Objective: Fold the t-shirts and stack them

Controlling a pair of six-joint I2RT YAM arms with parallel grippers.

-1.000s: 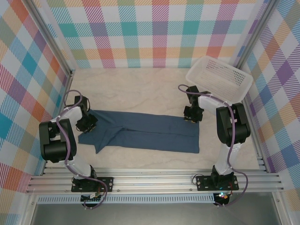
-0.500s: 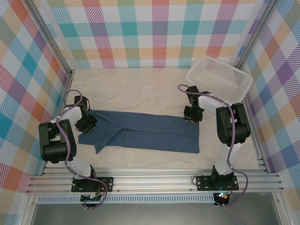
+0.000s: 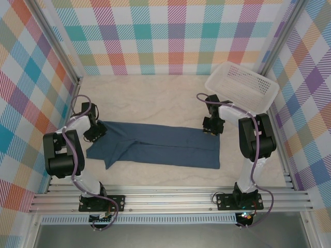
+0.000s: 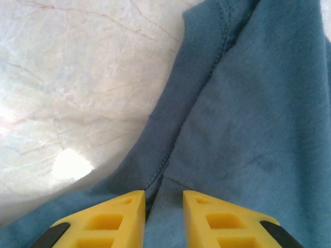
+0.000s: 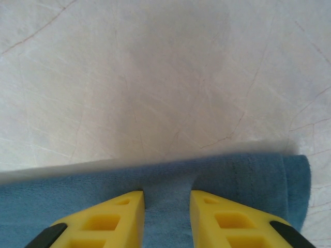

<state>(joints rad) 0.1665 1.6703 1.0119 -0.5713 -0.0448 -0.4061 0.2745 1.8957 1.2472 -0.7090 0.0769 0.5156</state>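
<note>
One dark teal-blue t-shirt [image 3: 160,147] lies folded into a long band across the table, a sleeve sticking out at its near left. My left gripper [image 3: 95,132] sits low over the shirt's left end. In the left wrist view its yellow fingers [image 4: 124,217] stand a little apart, and the left gripper [image 4: 164,199] is open over a seam of the t-shirt [image 4: 258,119]. My right gripper [image 3: 211,127] is at the shirt's far right corner. There the right gripper [image 5: 167,199] is part open over a raised ridge of the t-shirt [image 5: 248,178] along its edge.
A white perforated basket [image 3: 243,85] stands tilted at the back right, just behind the right arm. Checked walls close the table on three sides. Bare marble tabletop [image 3: 150,101] stretches behind the shirt, and a metal rail [image 3: 170,199] runs along the near edge.
The left gripper's jaws have parted and let go of the shirt's left end, and that wrist has drawn slightly back. The right arm and the shirt have not moved.
</note>
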